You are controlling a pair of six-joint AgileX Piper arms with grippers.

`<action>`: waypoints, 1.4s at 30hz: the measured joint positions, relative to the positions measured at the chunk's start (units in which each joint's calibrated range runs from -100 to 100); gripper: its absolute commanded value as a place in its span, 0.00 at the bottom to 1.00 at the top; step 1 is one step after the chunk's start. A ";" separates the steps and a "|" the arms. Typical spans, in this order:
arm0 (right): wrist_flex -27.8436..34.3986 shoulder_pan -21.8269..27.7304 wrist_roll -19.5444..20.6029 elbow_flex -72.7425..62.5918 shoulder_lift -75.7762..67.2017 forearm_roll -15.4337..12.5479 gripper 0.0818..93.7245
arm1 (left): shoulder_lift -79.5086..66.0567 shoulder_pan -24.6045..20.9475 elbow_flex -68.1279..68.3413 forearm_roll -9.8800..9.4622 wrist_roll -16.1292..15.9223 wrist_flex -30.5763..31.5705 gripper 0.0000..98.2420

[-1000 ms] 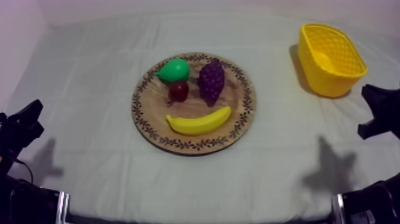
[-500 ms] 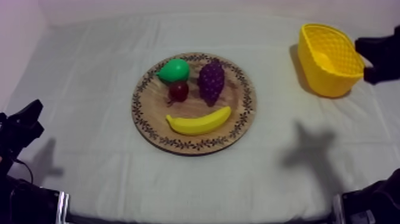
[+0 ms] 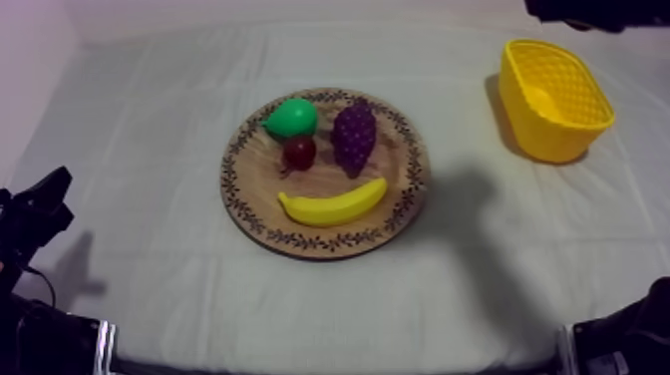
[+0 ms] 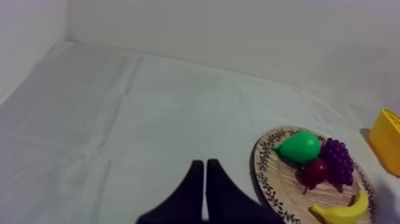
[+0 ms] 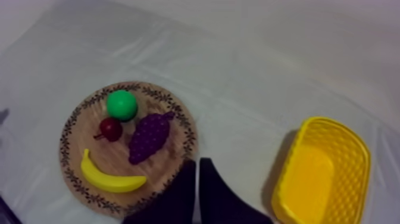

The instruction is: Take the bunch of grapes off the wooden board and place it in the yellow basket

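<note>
Purple bunch of grapes (image 3: 354, 135) on far-right part of round patterned wooden board (image 3: 407, 194), long axis near-far, left of right gripper (image 5: 197, 162), fingers together, farther forward than left gripper (image 4: 204, 162), also together; yellow basket (image 3: 546, 140) far right.

Purple grapes (image 3: 354, 137), green pear (image 3: 292, 118), yellow banana (image 3: 332, 205), small red fruit (image 3: 299, 152); board (image 3: 251, 194) rim dark-patterned; basket (image 3: 554, 146) yellow

- The wooden board (image 3: 261, 178) lies mid-table.
- On it: pear (image 3: 291, 118), bunch of grapes (image 3: 354, 135), small red fruit (image 3: 299, 152), banana (image 3: 332, 205).
- The yellow basket (image 3: 554, 143) stands well apart, at the right.
- The left gripper (image 3: 55, 197) sits low at the left.
</note>
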State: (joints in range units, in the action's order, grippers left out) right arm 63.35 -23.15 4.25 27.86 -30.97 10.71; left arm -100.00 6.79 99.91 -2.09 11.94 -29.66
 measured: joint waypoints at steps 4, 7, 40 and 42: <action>4.74 -2.05 2.00 -7.34 6.97 0.38 0.00 | 0.00 0.00 0.00 0.00 0.00 0.00 0.00; 7.47 -2.91 3.25 -12.68 11.79 0.86 0.00 | 0.00 0.00 0.00 0.00 0.00 0.07 0.00; 32.62 -6.84 14.10 -52.51 52.47 2.40 0.00 | 0.00 0.00 0.00 0.00 0.00 0.00 0.00; 33.52 -6.93 14.25 -53.34 54.50 2.07 0.00 | 0.00 0.00 0.00 0.00 0.00 0.00 0.00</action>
State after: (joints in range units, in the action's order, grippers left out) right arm 96.87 -30.08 18.50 -25.49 23.53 12.78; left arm -100.00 6.79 99.91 -2.09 11.94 -29.66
